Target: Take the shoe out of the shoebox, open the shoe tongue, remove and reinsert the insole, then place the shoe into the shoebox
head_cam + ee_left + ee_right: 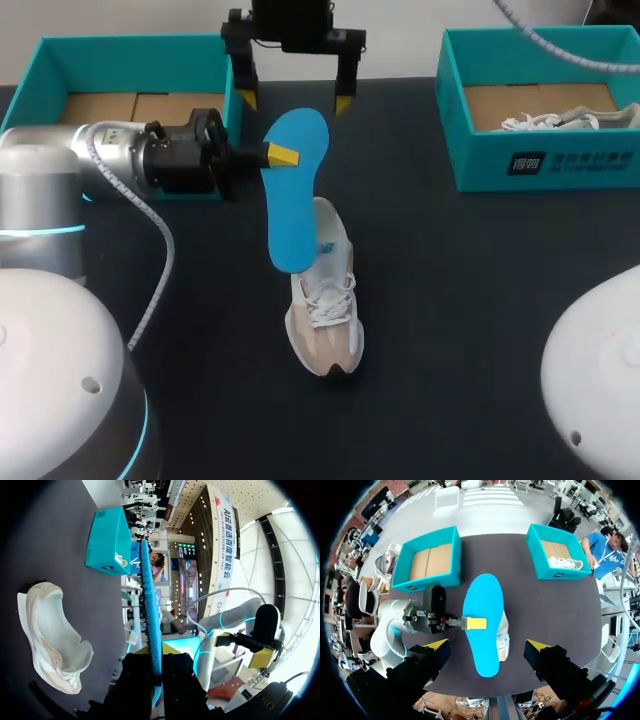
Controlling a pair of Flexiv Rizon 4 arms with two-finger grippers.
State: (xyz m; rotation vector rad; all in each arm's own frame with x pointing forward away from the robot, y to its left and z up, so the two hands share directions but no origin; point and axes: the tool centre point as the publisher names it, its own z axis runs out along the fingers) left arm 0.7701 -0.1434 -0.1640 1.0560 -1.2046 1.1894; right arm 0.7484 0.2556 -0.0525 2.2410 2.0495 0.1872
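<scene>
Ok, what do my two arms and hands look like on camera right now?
The left arm and right arm are silver-white with glowing cyan rings; a ribbed grey cable runs along the left one. The left hand and right hand are black, blocky, each with two yellow fingertips.

Blue insole (297, 190) aloft, lengthwise above upright white shoe (328, 320).

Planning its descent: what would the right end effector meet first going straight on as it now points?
Probably the flat blue insole held by the left end effector; in the wrist view it lies between the fingertips of the open right end effector. The white sneaker sits beneath. Depth is unclear.
</scene>
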